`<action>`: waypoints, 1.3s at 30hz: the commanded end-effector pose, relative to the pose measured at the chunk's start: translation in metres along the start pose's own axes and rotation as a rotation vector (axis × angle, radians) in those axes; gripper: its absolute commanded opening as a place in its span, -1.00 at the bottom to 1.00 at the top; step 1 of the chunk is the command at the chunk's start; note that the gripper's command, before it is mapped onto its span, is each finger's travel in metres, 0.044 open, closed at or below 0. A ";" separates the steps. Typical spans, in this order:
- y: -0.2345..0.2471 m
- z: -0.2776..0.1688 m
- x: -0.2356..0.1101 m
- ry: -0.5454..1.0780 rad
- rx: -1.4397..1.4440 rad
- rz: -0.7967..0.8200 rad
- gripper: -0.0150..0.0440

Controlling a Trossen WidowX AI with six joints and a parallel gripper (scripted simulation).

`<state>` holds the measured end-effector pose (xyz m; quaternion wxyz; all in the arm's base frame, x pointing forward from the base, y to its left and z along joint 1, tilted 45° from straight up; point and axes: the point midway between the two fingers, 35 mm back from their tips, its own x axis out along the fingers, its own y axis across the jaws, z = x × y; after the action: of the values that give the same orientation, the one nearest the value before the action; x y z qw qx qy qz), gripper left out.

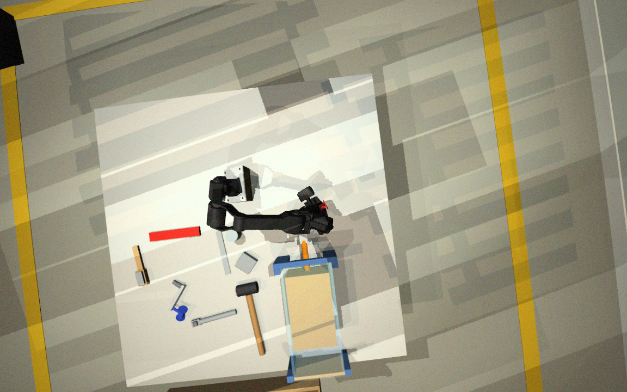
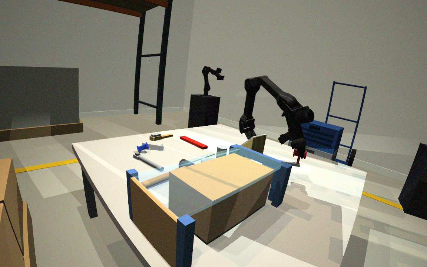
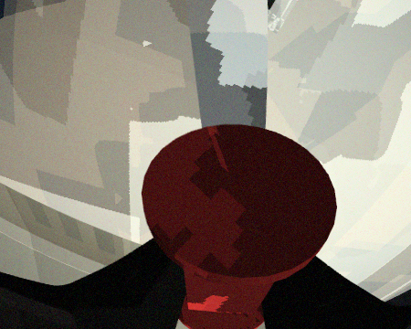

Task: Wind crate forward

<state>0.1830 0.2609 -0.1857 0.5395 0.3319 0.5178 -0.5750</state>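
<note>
My gripper (image 1: 319, 209) (image 2: 297, 148) (image 3: 227, 230) is shut on the red knob (image 1: 324, 205) (image 2: 298, 154) (image 3: 238, 201) of the winch handle. It hangs just in front of the cubby's mouth. The handle's grey arm (image 2: 289, 162) runs from the knob toward the cubby. The winch itself is hidden under my arm. An orange strap (image 1: 304, 251) leads from there into the cubby. The tan crate (image 1: 313, 307) (image 2: 221, 172) sits flat under the clear panels. Its front is close behind the blue steel frame (image 1: 281, 263) (image 2: 280, 185).
Tools lie left of the cubby: a hammer (image 1: 253, 312), a blue-knobbed crank (image 1: 176, 301) (image 2: 142, 144), a grey socket bar (image 1: 213, 317) (image 2: 148, 161), a grey block (image 1: 246, 262), a red bar (image 1: 174, 234) (image 2: 193, 142) and a brush (image 1: 139, 265) (image 2: 160, 136).
</note>
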 end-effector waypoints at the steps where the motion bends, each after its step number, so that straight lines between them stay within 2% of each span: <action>1: -0.020 0.005 0.000 -0.019 -0.007 -0.036 -0.49; 39: -0.058 0.027 -0.012 -0.020 -0.007 -0.039 -0.49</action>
<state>0.1440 0.2431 -0.1624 0.5355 0.3261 0.5253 -0.5753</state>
